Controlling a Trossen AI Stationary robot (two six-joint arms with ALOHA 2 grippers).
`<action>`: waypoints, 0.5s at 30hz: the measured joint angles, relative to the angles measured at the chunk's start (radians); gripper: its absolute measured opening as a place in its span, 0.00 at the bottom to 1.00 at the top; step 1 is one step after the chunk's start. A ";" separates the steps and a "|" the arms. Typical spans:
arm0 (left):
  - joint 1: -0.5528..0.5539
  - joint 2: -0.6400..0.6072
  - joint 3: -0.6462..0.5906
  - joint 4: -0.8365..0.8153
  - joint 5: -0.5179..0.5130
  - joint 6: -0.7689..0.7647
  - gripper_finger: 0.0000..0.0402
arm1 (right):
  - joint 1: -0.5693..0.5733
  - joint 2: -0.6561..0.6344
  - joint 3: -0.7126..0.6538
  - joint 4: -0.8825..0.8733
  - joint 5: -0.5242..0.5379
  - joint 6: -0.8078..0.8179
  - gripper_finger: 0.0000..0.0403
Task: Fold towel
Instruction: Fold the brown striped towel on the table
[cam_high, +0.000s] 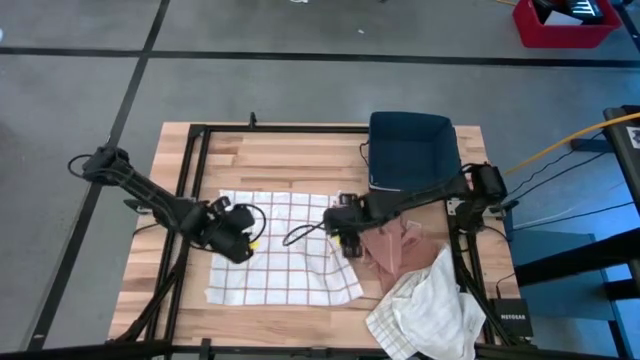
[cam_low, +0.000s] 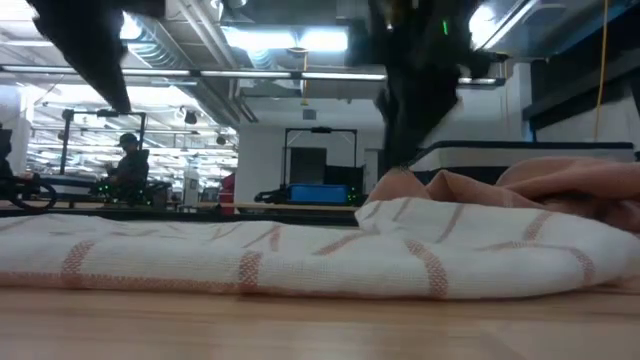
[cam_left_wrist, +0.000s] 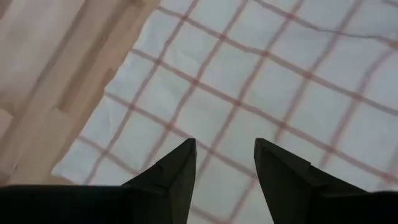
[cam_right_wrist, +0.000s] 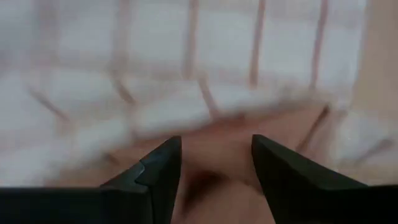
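White red-checked cloth towel (cam_high: 283, 248) lies flat at frame centre. Left gripper (cam_high: 240, 240) and right gripper (cam_high: 345, 232), both open and empty, hover over its side edges. Best to pinch matching corners, avoiding the pink cloth (cam_high: 392, 250) at the right.

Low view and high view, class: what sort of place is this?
Probably a robotics lab or industrial workshop. The low view shows exposed ceiling ducts with strip lights and a person at equipment; from above, a wooden table stands on bare concrete floor.
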 joint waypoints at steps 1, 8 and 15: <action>0.023 0.000 -0.025 0.034 0.008 0.022 0.39 | -0.020 -0.001 -0.036 -0.010 -0.012 -0.015 0.50; 0.100 0.002 -0.264 0.290 0.100 0.040 0.39 | -0.056 -0.068 -0.265 0.110 -0.108 -0.014 0.50; 0.085 0.002 -0.394 0.284 0.147 -0.118 0.39 | -0.030 -0.174 -0.480 -0.033 -0.110 0.159 0.50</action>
